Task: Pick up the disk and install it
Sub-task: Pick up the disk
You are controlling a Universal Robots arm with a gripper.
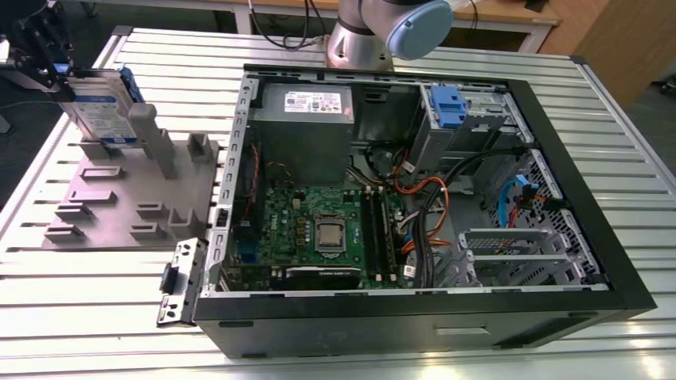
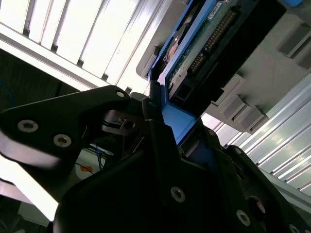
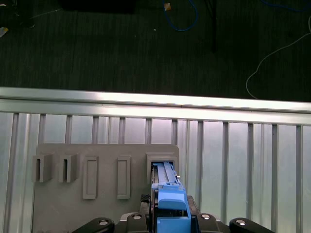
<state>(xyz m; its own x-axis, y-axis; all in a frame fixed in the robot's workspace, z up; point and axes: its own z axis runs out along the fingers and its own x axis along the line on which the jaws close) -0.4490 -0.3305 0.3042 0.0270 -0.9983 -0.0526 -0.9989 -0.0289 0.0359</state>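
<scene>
The black gripper (image 1: 62,73) stands at the exterior view's left, above the far end of the grey slotted plastic fixture plate (image 1: 116,198). The plate lies flat on the ribbed aluminium bench (image 1: 95,317). The fingers (image 2: 163,145) are closed narrowly on the disk (image 1: 103,111), a flat rectangular silver metal drive with a white-and-blue label in a blue plastic carrier frame. In the second wrist view the blue frame sits clamped between them. The disk is upright, its lower edge at a raised slot block of the plate. Whether it rests in the slot or hangs just clear cannot be told. The open black computer case (image 1: 423,324) lies beside the plate, apart from the disk.
</scene>
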